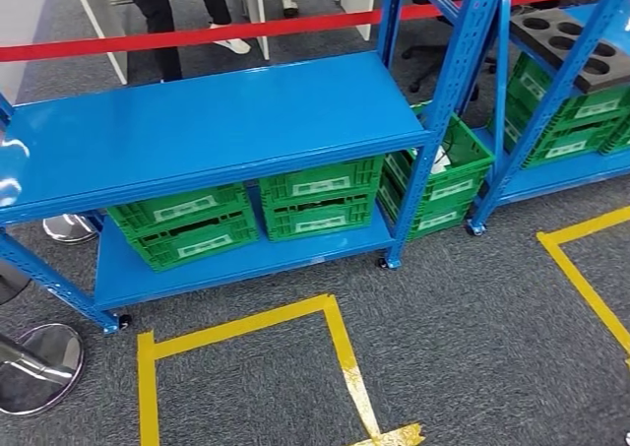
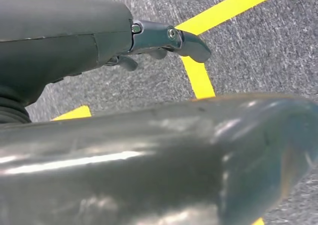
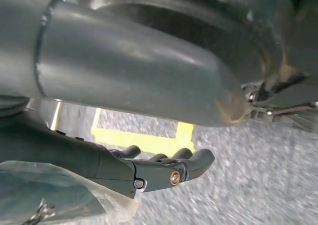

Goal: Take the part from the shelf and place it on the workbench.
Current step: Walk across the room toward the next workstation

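Observation:
A blue shelf unit (image 1: 216, 121) stands ahead, its top board bare. Green crates (image 1: 319, 200) sit on its lower board. Another green crate (image 1: 438, 175) further right holds something white (image 1: 441, 158) that I cannot identify. A black tray with round holes (image 1: 564, 34) lies on the second blue shelf unit at the far right. My left hand (image 2: 150, 41) hangs over the grey carpet with fingers stretched out and nothing in it. My right hand (image 3: 157, 171) also hangs above the floor, fingers loosely extended and holding nothing.
Yellow floor tape (image 1: 342, 348) marks a box on the carpet before the shelf; more tape (image 1: 587, 288) runs at the right. A red barrier band (image 1: 222, 34) stretches behind the shelf, with a person's legs (image 1: 159, 18) beyond. A chrome post base (image 1: 37, 367) stands at the left.

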You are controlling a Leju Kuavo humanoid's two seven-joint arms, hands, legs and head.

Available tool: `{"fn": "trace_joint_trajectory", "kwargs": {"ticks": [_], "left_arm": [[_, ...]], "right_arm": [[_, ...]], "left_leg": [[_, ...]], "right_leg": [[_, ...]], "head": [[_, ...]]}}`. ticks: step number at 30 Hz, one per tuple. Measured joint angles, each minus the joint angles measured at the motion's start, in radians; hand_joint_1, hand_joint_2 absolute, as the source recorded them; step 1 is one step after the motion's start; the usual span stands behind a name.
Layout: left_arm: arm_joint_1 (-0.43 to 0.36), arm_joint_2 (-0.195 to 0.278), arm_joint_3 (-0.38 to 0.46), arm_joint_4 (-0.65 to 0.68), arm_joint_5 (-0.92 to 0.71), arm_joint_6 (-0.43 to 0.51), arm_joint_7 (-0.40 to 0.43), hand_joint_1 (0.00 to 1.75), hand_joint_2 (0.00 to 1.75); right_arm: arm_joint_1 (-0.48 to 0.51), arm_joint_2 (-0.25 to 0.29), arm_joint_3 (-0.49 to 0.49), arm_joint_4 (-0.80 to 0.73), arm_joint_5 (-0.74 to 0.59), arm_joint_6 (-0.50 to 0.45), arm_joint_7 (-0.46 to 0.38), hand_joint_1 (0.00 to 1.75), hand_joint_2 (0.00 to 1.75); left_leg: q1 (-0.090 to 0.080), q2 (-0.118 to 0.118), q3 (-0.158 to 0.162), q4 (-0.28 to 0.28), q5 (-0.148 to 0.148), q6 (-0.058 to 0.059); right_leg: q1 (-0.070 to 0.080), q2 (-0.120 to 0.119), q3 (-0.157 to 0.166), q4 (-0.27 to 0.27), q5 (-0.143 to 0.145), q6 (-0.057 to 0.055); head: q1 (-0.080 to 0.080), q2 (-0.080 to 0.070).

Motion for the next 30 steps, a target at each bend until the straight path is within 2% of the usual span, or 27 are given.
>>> {"fn": "trace_joint_trajectory", "kwargs": {"ticks": [1,2,3,4,6,7,8,9,10,11,12,13,15,16,17,19,20,21,23,24,25,26,27,29,30], "left_arm": [[0.0,0.0,0.0,0.0,0.0,-0.001,-0.002,0.0,0.0],[0.001,0.0,0.0,0.0,0.0,-0.001,-0.003,0.0,0.0],[0.003,0.0,0.0,0.0,0.0,-0.002,-0.004,0.0,0.0],[0.005,0.0,0.0,0.0,0.001,-0.002,-0.005,0.0,0.0],[0.005,0.001,0.0,0.0,0.001,-0.002,-0.006,0.0,0.0],[0.004,0.001,0.0,0.0,0.001,-0.002,-0.006,0.0,0.0],[0.002,0.001,0.0,0.0,0.001,-0.002,-0.006,0.0,0.0],[0.0,0.001,0.0,0.0,0.001,-0.002,-0.006,0.0,0.0],[0.001,0.001,0.0,0.0,0.001,-0.002,-0.006,0.0,0.0],[0.003,0.001,0.0,0.0,0.001,-0.002,-0.006,0.0,0.0],[0.005,0.001,0.0,0.0,0.001,-0.002,-0.006,0.0,0.0],[0.006,0.002,0.0,0.0,0.001,-0.002,-0.007,0.0,0.0],[0.004,0.002,0.0,0.0,0.001,-0.002,-0.009,0.0,0.0],[0.002,0.002,0.0,0.0,0.001,-0.002,-0.011,0.0,0.0],[0.001,0.003,0.0,0.0,0.001,-0.002,-0.014,0.0,0.0],[0.004,0.003,0.0,0.0,0.001,-0.002,-0.017,0.0,0.0],[0.007,0.003,0.0,0.0,0.001,-0.002,-0.018,0.0,0.0],[0.008,0.003,0.0,0.0,0.001,-0.002,-0.019,0.0,0.0],[0.005,0.002,0.001,0.0,0.002,-0.003,-0.021,0.0,0.0],[0.003,0.001,0.001,0.0,0.002,-0.003,-0.024,0.0,0.0],[0.002,0.001,0.001,0.0,0.002,-0.003,-0.027,0.0,0.0],[0.002,0.0,0.001,0.0,0.002,-0.004,-0.03,0.0,0.0],[0.002,-0.001,0.001,0.0,0.002,-0.003,-0.031,0.0,0.0],[0.004,-0.001,0.001,0.0,0.002,-0.003,-0.033,0.0,0.0],[0.005,-0.001,0.001,0.0,0.002,-0.002,-0.033,0.0,0.0]], "right_arm": [[-0.001,0.0,0.0,0.0,0.0,0.0,0.0,0.0,0.0],[-0.002,0.0,0.0,0.0,0.0,0.0,0.0,0.0,0.0],[-0.003,0.0,0.0,0.0,0.0,0.0,0.001,0.0,0.0],[-0.005,-0.001,0.0,0.0,0.0,0.0,0.001,0.0,0.0],[-0.005,-0.001,0.0,0.0,0.0,0.0,0.001,0.0,0.0],[-0.003,-0.001,0.0,0.0,0.0,0.0,0.001,0.0,0.0],[-0.001,-0.001,0.0,0.0,0.0,0.001,0.0,0.0,0.0],[0.001,-0.001,0.0,0.0,0.0,0.001,0.0,0.0,0.0],[0.002,-0.001,0.0,0.0,0.0,0.002,0.001,0.0,0.0],[0.003,-0.001,0.0,0.0,0.0,0.002,0.001,0.0,0.0],[0.003,-0.001,0.0,0.0,0.0,0.002,0.001,0.0,0.0],[0.002,-0.001,0.0,0.0,0.0,0.002,0.001,0.0,0.0],[0.002,-0.001,0.0,0.0,0.0,0.002,0.0,0.0,0.0],[0.002,-0.001,0.0,0.0,0.0,0.001,0.0,0.0,0.0],[0.001,0.0,0.0,0.0,0.0,0.001,0.0,0.0,0.0],[-0.004,0.0,0.0,0.0,0.001,0.001,0.001,0.0,0.0],[-0.007,0.0,0.0,0.0,0.001,0.002,0.0,0.0,0.0],[-0.008,0.0,0.0,-0.001,0.002,0.002,0.0,0.0,0.0],[-0.006,-0.001,0.0,-0.001,0.002,0.002,0.0,0.0,0.0],[-0.005,-0.001,0.0,-0.001,0.002,0.002,0.0,0.0,0.0],[-0.003,-0.001,0.0,-0.001,0.002,0.002,0.001,0.0,0.0],[-0.001,-0.001,0.0,-0.001,0.002,0.002,0.001,0.0,0.0],[0.001,-0.001,0.0,-0.001,0.002,0.002,0.001,0.0,0.0],[0.004,-0.001,0.0,-0.001,0.002,0.0,-0.004,0.0,0.0],[0.003,-0.002,0.0,0.0,0.002,-0.002,-0.008,0.0,0.0]], "left_leg": [[0.0,-0.01,-0.003,0.003,-0.002,-0.006],[0.0,-0.019,-0.005,0.004,-0.002,-0.01],[0.002,-0.028,-0.007,0.004,-0.001,-0.014],[0.003,-0.022,-0.009,0.007,-0.003,-0.019],[0.0,0.025,-0.03,0.053,-0.032,-0.028],[-0.001,0.057,-0.056,0.107,-0.06,-0.033],[0.0,0.077,-0.091,0.177,-0.092,-0.036],[0.001,0.086,-0.124,0.244,-0.117,-0.039],[0.002,0.089,-0.148,0.288,-0.126,-0.039],[0.003,0.091,-0.153,0.294,-0.114,-0.038],[0.002,0.094,-0.138,0.26,-0.084,-0.035],[0.0,0.107,-0.107,0.193,-0.042,-0.028],[-0.012,0.154,-0.045,0.065,0.006,-0.011],[-0.018,0.172,-0.028,0.03,0.012,-0.005],[-0.022,0.177,-0.024,0.019,0.006,-0.001],[-0.019,0.156,-0.023,0.009,0.009,0.005],[-0.015,0.144,-0.02,0.003,0.012,0.009],[-0.01,0.133,-0.017,-0.004,0.016,0.014],[-0.006,0.108,-0.014,-0.01,0.02,0.02],[-0.006,0.094,-0.015,-0.01,0.02,0.022],[-0.005,0.079,-0.014,-0.01,0.019,0.023],[-0.005,0.064,-0.013,-0.009,0.018,0.023],[-0.003,0.053,-0.01,-0.008,0.016,0.021],[0.001,0.034,-0.006,-0.002,0.008,0.014],[0.0,0.028,-0.006,0.005,0.002,0.007]], "right_leg": [[0.0,0.011,0.013,-0.023,0.001,-0.004],[0.001,0.012,0.019,-0.026,-0.004,-0.009],[0.002,0.003,0.023,-0.027,-0.003,-0.016],[0.001,-0.007,0.025,-0.029,-0.003,-0.023],[-0.001,-0.031,0.029,-0.033,-0.003,-0.035],[0.0,-0.045,0.032,-0.033,-0.006,-0.04],[0.002,-0.06,0.033,-0.033,-0.009,-0.044],[0.003,-0.076,0.035,-0.033,-0.011,-0.046],[0.004,-0.091,0.038,-0.033,-0.015,-0.047],[0.005,-0.104,0.041,-0.033,-0.018,-0.047],[0.006,-0.116,0.046,-0.033,-0.021,-0.046],[0.007,-0.128,0.053,-0.033,-0.026,-0.045],[0.012,-0.152,0.062,-0.035,-0.036,-0.038],[0.015,-0.164,0.064,-0.036,-0.041,-0.033],[0.017,-0.177,0.066,-0.038,-0.044,-0.028],[0.018,-0.193,0.077,-0.041,-0.05,-0.02],[0.016,-0.177,0.079,-0.035,-0.057,-0.016],[0.015,-0.148,0.07,-0.011,-0.074,-0.012],[0.012,-0.078,0.016,0.098,-0.129,-0.006],[0.011,-0.062,-0.023,0.168,-0.155,-0.004],[0.011,-0.056,-0.055,0.22,-0.165,-0.002],[0.01,-0.054,-0.075,0.241,-0.156,0.001],[0.009,-0.054,-0.077,0.222,-0.127,0.003],[0.004,-0.049,-0.037,0.101,-0.042,0.007],[0.002,-0.043,-0.015,0.04,-0.015,0.007]], "head": [[0.0,0.0],[0.0,0.0],[-0.001,0.0],[-0.002,0.0],[-0.006,0.0],[-0.008,0.0],[-0.01,0.0],[-0.009,0.0],[-0.009,0.0],[-0.009,0.0],[-0.009,0.0],[-0.01,0.0],[-0.009,0.0],[-0.009,0.0],[-0.009,0.0],[-0.008,0.0],[-0.005,0.0],[-0.003,0.0],[0.003,0.0],[0.003,0.0],[0.003,0.0],[0.003,0.0],[0.003,0.0],[0.004,0.0],[0.005,0.0]]}}
